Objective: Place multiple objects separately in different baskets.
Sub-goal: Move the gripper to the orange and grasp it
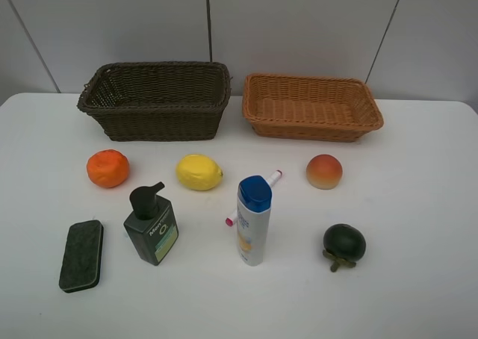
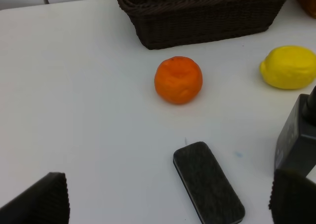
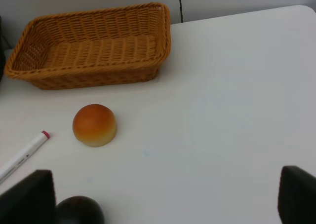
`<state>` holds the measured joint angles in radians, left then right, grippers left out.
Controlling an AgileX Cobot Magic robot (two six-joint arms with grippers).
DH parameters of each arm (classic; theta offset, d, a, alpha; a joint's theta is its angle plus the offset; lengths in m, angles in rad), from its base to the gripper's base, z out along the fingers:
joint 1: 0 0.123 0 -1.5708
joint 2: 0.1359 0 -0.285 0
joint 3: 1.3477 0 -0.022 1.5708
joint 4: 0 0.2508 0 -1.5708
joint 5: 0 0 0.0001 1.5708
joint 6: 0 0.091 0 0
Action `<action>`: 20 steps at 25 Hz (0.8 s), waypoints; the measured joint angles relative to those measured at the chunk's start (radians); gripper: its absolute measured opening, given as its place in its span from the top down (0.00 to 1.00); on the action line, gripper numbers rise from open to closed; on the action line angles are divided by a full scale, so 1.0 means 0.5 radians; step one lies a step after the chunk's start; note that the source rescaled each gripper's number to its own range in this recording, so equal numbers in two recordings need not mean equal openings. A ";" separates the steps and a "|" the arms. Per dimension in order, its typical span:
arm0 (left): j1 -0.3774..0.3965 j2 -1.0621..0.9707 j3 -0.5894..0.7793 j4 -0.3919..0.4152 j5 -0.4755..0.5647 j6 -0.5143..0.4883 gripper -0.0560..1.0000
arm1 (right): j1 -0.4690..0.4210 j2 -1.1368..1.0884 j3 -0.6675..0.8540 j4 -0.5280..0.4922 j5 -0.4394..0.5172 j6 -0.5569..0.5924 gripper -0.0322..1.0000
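On the white table stand a dark brown basket (image 1: 160, 122) and an orange-tan basket (image 1: 314, 128), side by side at the back. In front lie an orange (image 1: 108, 168), a lemon (image 1: 199, 172) and a peach (image 1: 324, 171). Nearer still are a black eraser (image 1: 81, 255), a green pump bottle (image 1: 151, 227), a blue-capped white bottle (image 1: 252, 219) with a pink-tipped marker (image 1: 273, 178) behind it, and a mangosteen (image 1: 343, 244). My left gripper (image 2: 165, 202) hangs open above the eraser (image 2: 207, 182), short of the orange (image 2: 178, 80). The right gripper (image 3: 163, 197) is open near the peach (image 3: 94, 125).
A grey panelled wall rises behind the baskets. Neither arm shows in the exterior high view. Bare table (image 1: 426, 204) stretches to the right of the peach and mangosteen and along the front edge.
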<state>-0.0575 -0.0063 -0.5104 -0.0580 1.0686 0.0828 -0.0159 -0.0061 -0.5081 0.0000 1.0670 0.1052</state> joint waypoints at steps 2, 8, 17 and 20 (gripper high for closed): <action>0.000 0.000 0.000 0.000 0.000 0.000 0.00 | 0.000 0.000 0.000 0.000 0.000 0.000 0.00; 0.000 0.000 0.000 0.000 0.000 0.000 0.00 | 0.022 0.000 0.000 0.000 0.000 0.000 0.00; 0.000 0.204 0.000 0.000 -0.005 -0.047 0.00 | 0.022 0.000 0.000 0.000 0.000 0.000 0.00; 0.000 0.532 -0.035 0.002 -0.064 -0.136 0.00 | 0.022 0.000 0.000 0.000 0.000 0.000 0.00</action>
<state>-0.0575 0.2598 -0.5276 -0.0570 1.0368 0.0149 -0.0049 -0.0061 -0.5081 0.0000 1.0670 0.1052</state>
